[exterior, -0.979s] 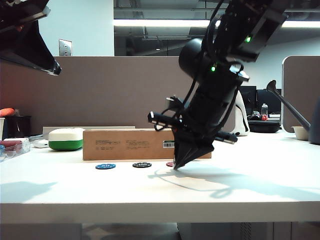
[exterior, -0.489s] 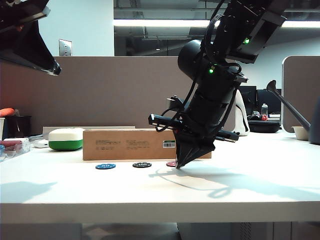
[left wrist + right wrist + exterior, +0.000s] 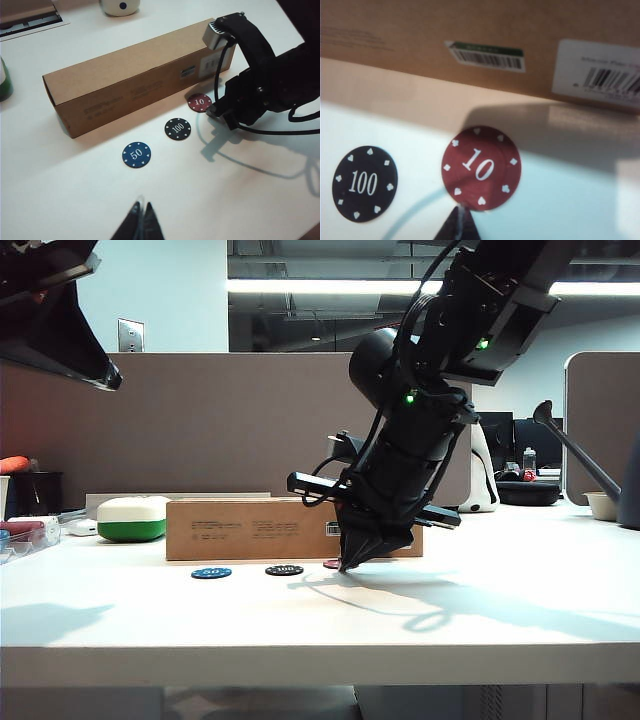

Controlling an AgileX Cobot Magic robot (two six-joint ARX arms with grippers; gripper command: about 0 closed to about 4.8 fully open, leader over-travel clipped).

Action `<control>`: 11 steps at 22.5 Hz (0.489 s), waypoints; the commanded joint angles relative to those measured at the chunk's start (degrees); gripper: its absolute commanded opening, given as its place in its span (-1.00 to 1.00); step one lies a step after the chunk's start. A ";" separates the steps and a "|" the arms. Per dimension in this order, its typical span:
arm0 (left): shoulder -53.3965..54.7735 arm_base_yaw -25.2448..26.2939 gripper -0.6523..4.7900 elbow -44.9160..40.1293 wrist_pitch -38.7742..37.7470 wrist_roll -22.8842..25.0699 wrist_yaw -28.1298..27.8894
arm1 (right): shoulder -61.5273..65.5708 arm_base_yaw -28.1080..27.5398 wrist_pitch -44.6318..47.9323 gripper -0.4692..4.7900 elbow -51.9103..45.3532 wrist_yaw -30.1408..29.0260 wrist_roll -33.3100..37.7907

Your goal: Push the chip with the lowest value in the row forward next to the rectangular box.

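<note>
The red chip [image 3: 481, 167] marked 10 lies flat on the white table, close in front of the rectangular brown box [image 3: 470, 40]. My right gripper [image 3: 461, 212] is shut, its tip touching the chip's near edge. In the exterior view the right gripper [image 3: 347, 565] points down at the table beside the red chip [image 3: 331, 563], in front of the box [image 3: 250, 528]. The left wrist view shows the chip [image 3: 200, 102] between the box [image 3: 130, 75] and the right arm. My left gripper [image 3: 141, 207] is shut and empty, well above the table.
A black chip marked 100 [image 3: 178, 129] and a blue chip marked 50 [image 3: 136, 154] lie in a row left of the red one. A white-and-green case [image 3: 132, 517] stands left of the box. A grey partition rises behind.
The right gripper has moved toward the box with its tip on the table, and the red chip has slid ahead of it, closer to the box. The left arm has not moved.
</note>
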 commanded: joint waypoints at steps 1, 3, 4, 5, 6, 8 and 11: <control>-0.13 -0.04 -0.78 0.13 0.70 -0.09 0.24 | 1.73 0.02 -3.50 -0.84 -0.96 0.46 0.39; -0.13 -0.04 -0.78 0.13 0.72 -0.09 0.22 | 1.75 0.02 -2.19 -0.84 -0.96 0.52 0.46; -0.13 -0.04 -0.78 0.13 0.72 -0.09 0.22 | 1.86 0.02 -1.22 -0.84 -0.96 0.52 0.85; -0.13 -0.04 -0.78 0.13 0.72 -0.09 0.22 | 1.99 0.02 -0.46 -0.84 -0.96 0.52 1.42; -0.13 -0.04 -0.78 0.13 0.72 -0.09 0.24 | 2.10 0.02 0.22 -0.84 -0.96 0.52 1.66; -0.13 -0.04 -0.78 0.13 0.72 -0.09 0.24 | 2.47 0.02 1.49 -0.84 -0.96 0.85 2.12; -0.13 -0.02 -0.78 0.13 0.72 -0.09 0.24 | 2.45 0.02 1.68 -0.84 -0.94 1.75 3.13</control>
